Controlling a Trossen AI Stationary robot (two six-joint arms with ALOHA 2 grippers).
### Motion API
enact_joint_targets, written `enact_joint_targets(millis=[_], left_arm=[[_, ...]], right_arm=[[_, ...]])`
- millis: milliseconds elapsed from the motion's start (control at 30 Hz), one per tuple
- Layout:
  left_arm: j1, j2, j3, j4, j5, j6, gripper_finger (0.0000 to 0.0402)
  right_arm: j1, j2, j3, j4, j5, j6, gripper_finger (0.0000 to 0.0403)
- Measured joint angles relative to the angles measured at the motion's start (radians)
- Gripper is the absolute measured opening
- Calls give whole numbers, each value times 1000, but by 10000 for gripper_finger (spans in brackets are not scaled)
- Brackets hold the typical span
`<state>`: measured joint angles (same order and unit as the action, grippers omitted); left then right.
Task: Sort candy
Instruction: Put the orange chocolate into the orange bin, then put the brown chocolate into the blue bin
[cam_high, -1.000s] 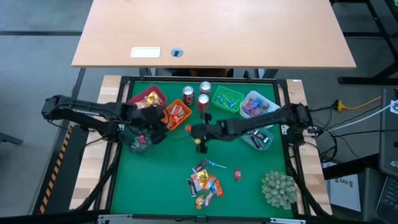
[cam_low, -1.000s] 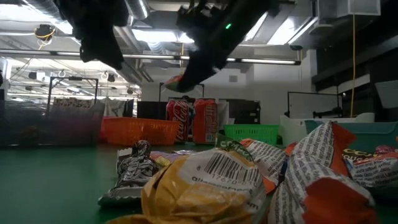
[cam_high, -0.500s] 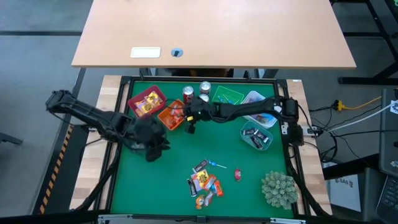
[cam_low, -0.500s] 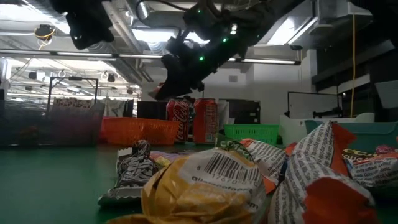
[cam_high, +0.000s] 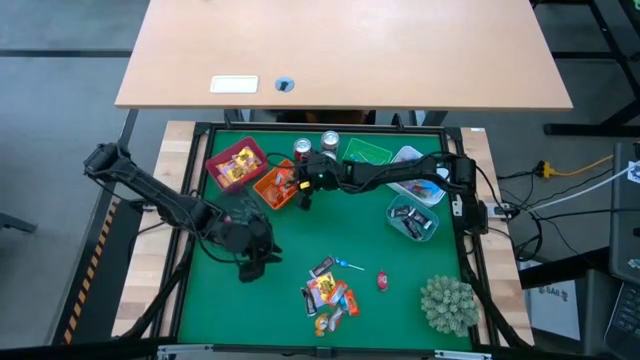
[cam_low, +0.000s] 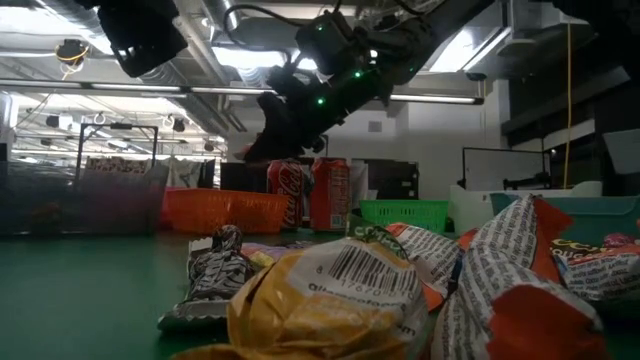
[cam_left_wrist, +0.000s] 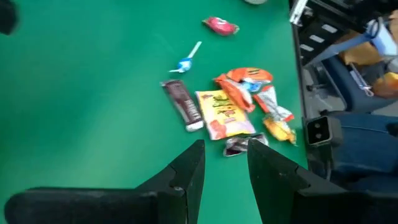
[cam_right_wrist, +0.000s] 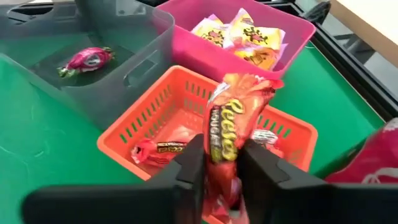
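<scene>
- An orange Reese's packet (cam_right_wrist: 231, 127) stands between the fingers of the right gripper (cam_right_wrist: 222, 167), which pinch it, directly above the orange basket (cam_right_wrist: 152, 121)
- That basket holds more orange and red wrapped sweets (cam_right_wrist: 157, 150) on its floor
- The pink bin (cam_right_wrist: 205, 53) just beside it carries yellow packets (cam_right_wrist: 244, 34); the grey bin (cam_right_wrist: 134, 28) on its other side holds one pink-wrapped sweet (cam_right_wrist: 87, 59)
- The unsorted candy pile (cam_high: 328, 293) lies on the green tabletop (cam_high: 290, 240) near the front edge, well apart from the bins, with one red sweet (cam_high: 382, 281) just beside it
- The left gripper (cam_left_wrist: 224, 171) hovers near that pile, fingers parted with nothing between them
- The left wrist view picks out a dark bar (cam_left_wrist: 183, 104), a yellow packet (cam_left_wrist: 225, 114) and a blue lollipop (cam_left_wrist: 188, 59), which can also be told apart from overhead
- The high view shows the green basket (cam_high: 365, 155), the pale blue bin (cam_high: 412, 165) and a second grey bin (cam_high: 412, 220)
- The low view shows two red soda cans (cam_low: 312, 193) behind the orange basket
</scene>
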<state>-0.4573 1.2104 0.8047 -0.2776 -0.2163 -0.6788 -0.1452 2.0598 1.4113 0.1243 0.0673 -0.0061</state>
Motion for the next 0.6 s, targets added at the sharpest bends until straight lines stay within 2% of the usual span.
enact_joint_targets(millis=[200,300,600], left_arm=[[-37,62,0,152,24,26,110],[-51,94,0,237,24,66,110],[-62,213,-1,390,25,88,110]], right_arm=[[0,0,0,4,8,0,168],[0,-20,0,-21,10,0,195],[2,-221,0,-293,10,-89,209]])
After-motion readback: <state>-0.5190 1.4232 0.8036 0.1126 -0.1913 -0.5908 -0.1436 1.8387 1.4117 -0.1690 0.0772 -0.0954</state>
